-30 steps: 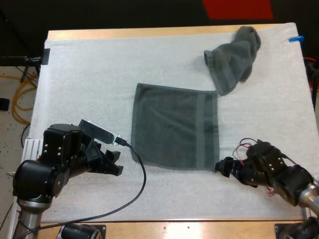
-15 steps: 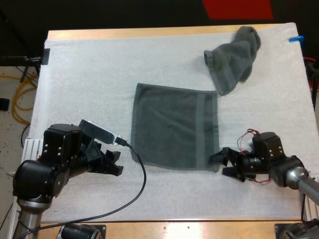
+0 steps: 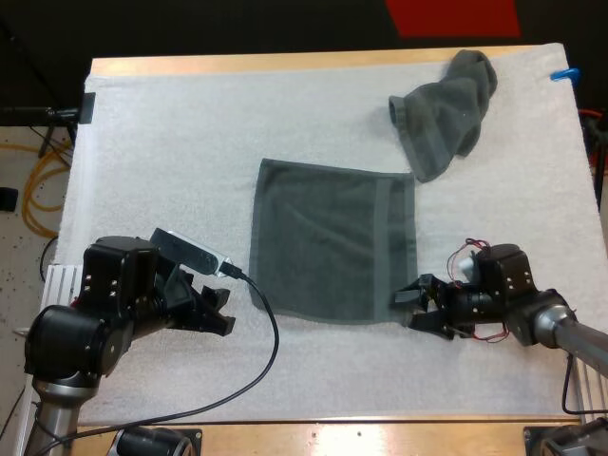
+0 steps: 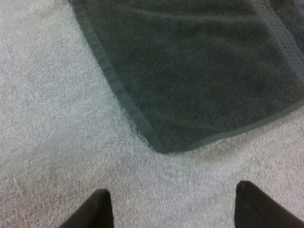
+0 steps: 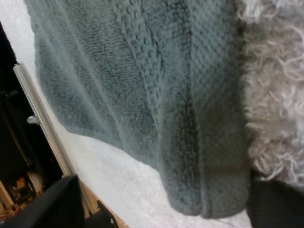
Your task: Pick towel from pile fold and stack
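Roughly at the middle of the white mat [image 3: 171, 152] lies the flat towel [image 3: 328, 242], spread in a single layer and close to square, so no long axis can be told. Its hemmed edges sit slightly skewed to the mat's sides, and a woven band runs from its far edge to its near edge just inside its right side. The cloth is dark grey-green terry, dense and matte against the mat's pale, loopy pile.

The crumpled towel [image 3: 445, 112] rests almost touching the flat one, by the mat's far right corner. It is a bunched, rolled lump whose long axis slants from the far right toward the near middle.

Wide bare mat lies to the left of the flat towel and beyond it. A narrower strip separates its near hem from the wooden bench [image 3: 313, 432] rim.

At the flat towel's near right corner, the right gripper [image 3: 410, 308] lies low. Its fingers [image 5: 52, 204] stand apart with the hemmed corner between them, not pinched.

Just beside the near left corner, the left gripper [image 3: 222, 311] points at the towel. Its fingers [image 4: 100, 211] are spread wide over bare mat, and the rounded corner lies just ahead of them, untouched.
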Motion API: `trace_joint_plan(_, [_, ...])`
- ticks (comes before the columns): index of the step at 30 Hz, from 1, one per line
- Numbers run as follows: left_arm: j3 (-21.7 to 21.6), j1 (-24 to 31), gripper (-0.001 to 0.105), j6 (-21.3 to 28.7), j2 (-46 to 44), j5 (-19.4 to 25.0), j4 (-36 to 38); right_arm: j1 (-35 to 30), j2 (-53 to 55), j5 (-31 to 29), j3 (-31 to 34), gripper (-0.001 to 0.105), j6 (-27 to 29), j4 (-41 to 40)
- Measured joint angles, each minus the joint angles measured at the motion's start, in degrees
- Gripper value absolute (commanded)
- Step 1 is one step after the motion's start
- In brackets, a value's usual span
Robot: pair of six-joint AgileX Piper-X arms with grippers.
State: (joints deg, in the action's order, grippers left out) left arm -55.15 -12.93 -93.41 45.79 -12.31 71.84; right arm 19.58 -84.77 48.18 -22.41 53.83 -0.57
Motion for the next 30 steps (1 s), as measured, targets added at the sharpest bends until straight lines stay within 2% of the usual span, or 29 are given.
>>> trace_joint_plan(2, [0.0, 0.0, 0.053, 0.0, 0.0, 0.0, 0.0, 0.0, -0.4, -0.8, 0.0, 0.044, 0.2, 0.2])
trace_joint_plan(3, [0.0, 0.0, 0.053, 0.0, 0.0, 0.0, 0.0, 0.0, -0.6, -1.4, 0.0, 0.037, 0.4, 0.4])
trace_joint_plan(5, [0.0, 0.0, 0.054, 0.7, 0.0, 0.0, -0.1, 0.0, -0.7, -2.0, 0.0, 0.014, 0.9, 0.6])
trace_joint_plan(7, [0.0, 0.0, 0.054, 1.8, 0.0, 0.0, -1.5, 0.0, -0.7, -2.8, 0.0, 0.0, 1.2, 0.6])
trace_joint_plan(10, [0.0, 0.0, 0.054, 1.5, 0.0, -0.9, -3.2, 0.0, 0.0, -5.2, 0.0, 0.0, 3.4, -0.4])
trace_joint_plan(18, [1.0, 0.0, 0.054, -0.3, 2.1, -10.8, -5.2, 0.0, 8.3, -20.0, 0.1, 0.0, 12.1, -10.1])
trace_joint_plan(24, [7.8, 0.0, 0.056, -2.6, 5.6, -16.2, -11.9, 0.0, 11.4, -22.9, 0.1, 0.0, 16.0, -14.7])
trace_joint_plan(27, [11.8, 0.0, 0.069, -4.9, 7.8, -17.3, -16.1, 0.0, 11.4, -23.1, 0.1, 0.0, 16.4, -15.5])
trace_joint_plan(30, [14.9, 0.0, 0.071, -7.7, 10.8, -17.7, -19.9, 0.0, 11.4, -23.1, 0.1, 0.0, 16.4, -15.5])
